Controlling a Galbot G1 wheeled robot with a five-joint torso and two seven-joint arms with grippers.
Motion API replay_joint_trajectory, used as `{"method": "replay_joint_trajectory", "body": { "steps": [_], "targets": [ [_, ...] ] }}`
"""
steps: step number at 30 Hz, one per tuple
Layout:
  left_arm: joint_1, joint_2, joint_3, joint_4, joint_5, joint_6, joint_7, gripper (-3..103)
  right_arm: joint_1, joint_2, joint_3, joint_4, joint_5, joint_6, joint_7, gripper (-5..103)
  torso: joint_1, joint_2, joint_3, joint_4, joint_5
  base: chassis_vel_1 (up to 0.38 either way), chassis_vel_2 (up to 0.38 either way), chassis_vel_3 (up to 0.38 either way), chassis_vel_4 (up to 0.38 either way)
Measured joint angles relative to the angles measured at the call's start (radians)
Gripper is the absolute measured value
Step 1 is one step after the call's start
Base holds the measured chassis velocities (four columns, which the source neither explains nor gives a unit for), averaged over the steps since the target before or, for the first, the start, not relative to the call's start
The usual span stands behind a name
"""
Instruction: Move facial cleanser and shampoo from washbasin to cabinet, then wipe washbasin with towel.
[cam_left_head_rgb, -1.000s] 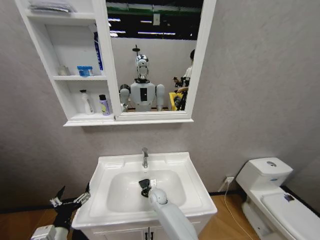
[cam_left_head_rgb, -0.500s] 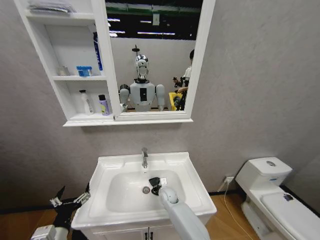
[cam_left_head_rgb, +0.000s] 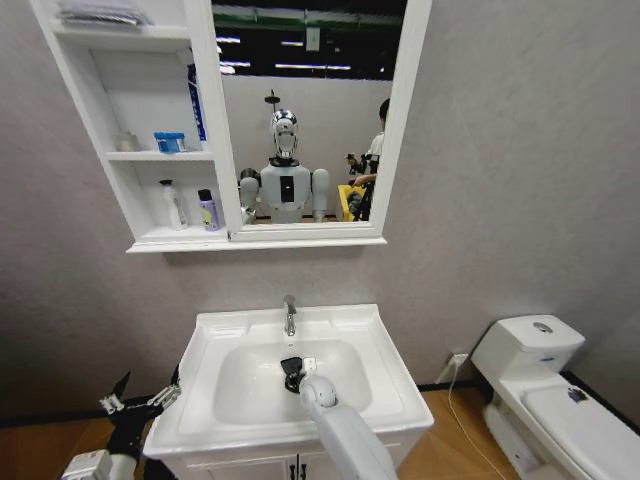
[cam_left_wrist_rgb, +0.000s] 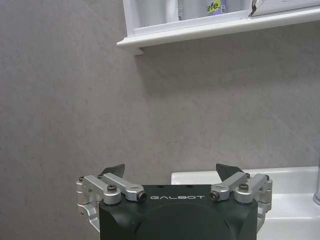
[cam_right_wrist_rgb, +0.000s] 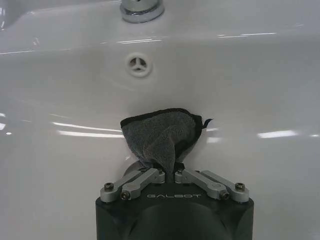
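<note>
Now the right gripper (cam_right_wrist_rgb: 170, 172) has its fingers pinched together on the towel (cam_right_wrist_rgb: 161, 134), deep in the bowl of the washbasin (cam_left_head_rgb: 395, 385). In the right wrist view the dark cloth fans out from the fingertips toward the chrome tap (cam_right_wrist_rgb: 142, 9), its long axis running from gripper to overflow hole (cam_right_wrist_rgb: 138, 64), the rumpled free end flat against the white bowl wall just short of that hole.

Against half a second ago, the right gripper (cam_left_head_rgb: 291, 372) and towel (cam_left_head_rgb: 291, 364) sit further toward 9 o'clock in the bowl in the head view, now covering the spot where the drain showed bare, close to where they were a second ago.

Left gripper (cam_left_wrist_rgb: 171, 172) hangs low at 8 o'clock of the basin, outside its front left corner, fingers spread wide and holding nothing; in the head view it (cam_left_head_rgb: 140, 402) is unmoved across all three frames.

Left wrist view gives the underside of the cabinet (cam_left_wrist_rgb: 210, 30) and the basin's edge (cam_left_wrist_rgb: 292, 200). Head view shows the cabinet (cam_left_head_rgb: 150, 238) at 11 o'clock above the basin, with two bottles (cam_left_head_rgb: 192, 208) upright on the bottom shelf.
</note>
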Motion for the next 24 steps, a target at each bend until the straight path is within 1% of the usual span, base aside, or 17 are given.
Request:
{"method": "replay_joint_trajectory", "body": {
  "steps": [2,8,12,15,21,24],
  "targets": [
    [0.000,0.000,0.000,0.000,0.000,0.000,0.000,100,-0.010,-0.029,0.019,0.023,0.005,-0.005,0.004,4,0.000,0.000,0.000,-0.0004,0.0001,0.000,0.000,0.000,0.000],
    [0.000,0.000,0.000,0.000,0.000,0.000,0.000,100,-0.021,-0.053,0.027,0.041,0.003,-0.005,0.006,4,0.000,0.000,0.000,-0.0004,0.0001,0.000,0.000,0.000,0.000],
    [0.000,0.000,0.000,0.000,0.000,0.000,0.000,100,-0.030,-0.041,0.015,0.046,0.000,-0.005,0.009,4,0.000,0.000,0.000,-0.0005,-0.0001,0.000,0.000,0.000,0.000],
    [0.000,0.000,0.000,0.000,0.000,0.000,0.000,100,-0.032,-0.008,-0.018,0.032,-0.008,0.001,0.009,4,0.000,0.000,0.000,-0.0002,-0.0001,0.000,0.000,0.000,0.000],
    [0.000,0.000,0.000,0.000,0.000,0.000,0.000,100,-0.020,0.028,-0.037,0.000,-0.012,0.024,0.000,4,0.000,0.000,0.000,0.0000,0.0000,0.000,0.000,0.000,0.000],
    [0.000,0.000,0.000,0.000,0.000,0.000,0.000,100,-0.019,0.017,-0.031,0.005,-0.010,0.026,0.002,4,0.000,0.000,0.000,0.0001,0.0001,0.000,0.000,0.000,0.000]
  ]
}}
